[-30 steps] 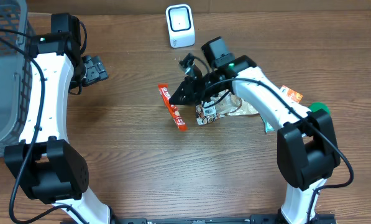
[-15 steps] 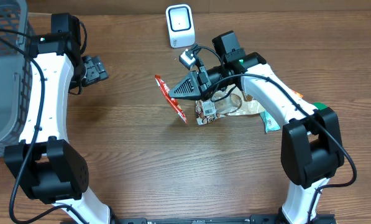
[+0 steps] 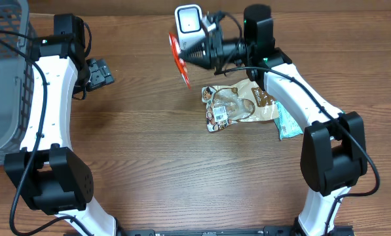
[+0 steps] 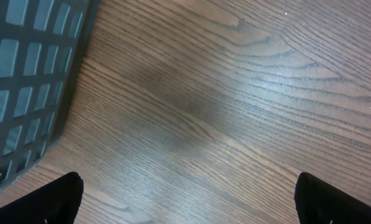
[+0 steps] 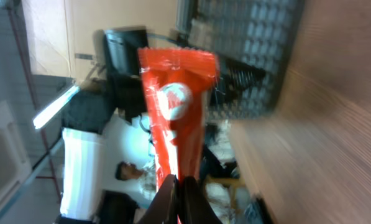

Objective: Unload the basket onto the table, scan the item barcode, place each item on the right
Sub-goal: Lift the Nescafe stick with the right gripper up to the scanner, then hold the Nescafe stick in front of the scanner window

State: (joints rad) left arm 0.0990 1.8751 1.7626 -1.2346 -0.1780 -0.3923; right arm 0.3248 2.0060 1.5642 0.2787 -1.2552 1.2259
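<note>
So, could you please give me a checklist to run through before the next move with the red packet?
1. Grip: right gripper shut on the long red plastic packet: ok.
2. Position: packet held up beside the white box-shaped scanner: ok.
3. Barcode facing the scanner window: cannot tell.
4. Other arm: left gripper open, away from the scanner: ok.
5. Clutter: brown foil pouch lies apart from the scanner: ok.

Slim red packet (image 3: 180,62) aloft and tilted, just beside the upright white scanner (image 3: 188,23)
</note>
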